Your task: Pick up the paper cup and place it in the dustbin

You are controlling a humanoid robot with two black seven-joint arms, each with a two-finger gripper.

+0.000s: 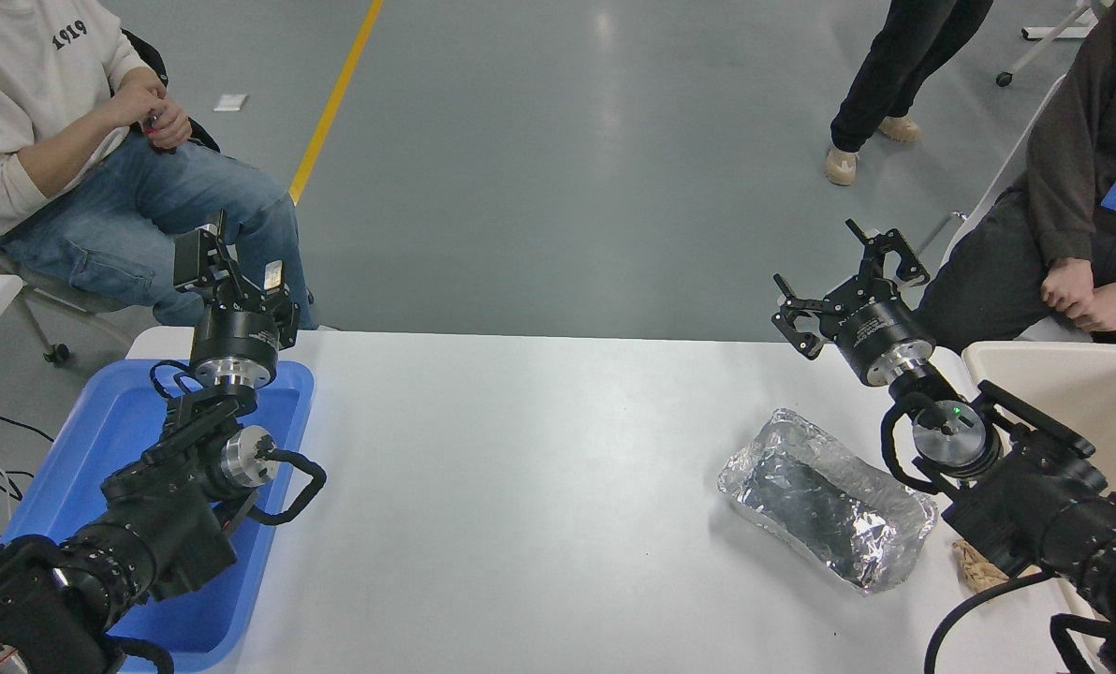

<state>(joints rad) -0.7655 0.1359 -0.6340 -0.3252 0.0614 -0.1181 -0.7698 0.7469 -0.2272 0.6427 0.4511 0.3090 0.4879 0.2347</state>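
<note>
The paper cup does not show anywhere in the head view. At the right edge of the table stands the beige dustbin (1064,370), only its far left corner, rim and part of its inside in view. My right gripper (837,281) hovers above the table's far edge, just left of the dustbin, open with nothing between its fingers. My left gripper (216,267) is parked over the far end of the blue tray at the lower left.
A blue shallow tray (99,440) lies under my left arm. A crinkled silver foil container (825,510) sits right of centre, and a crumpled brown paper wad (975,562) lies partly under my right arm. People sit at the far left and far right; another stands behind.
</note>
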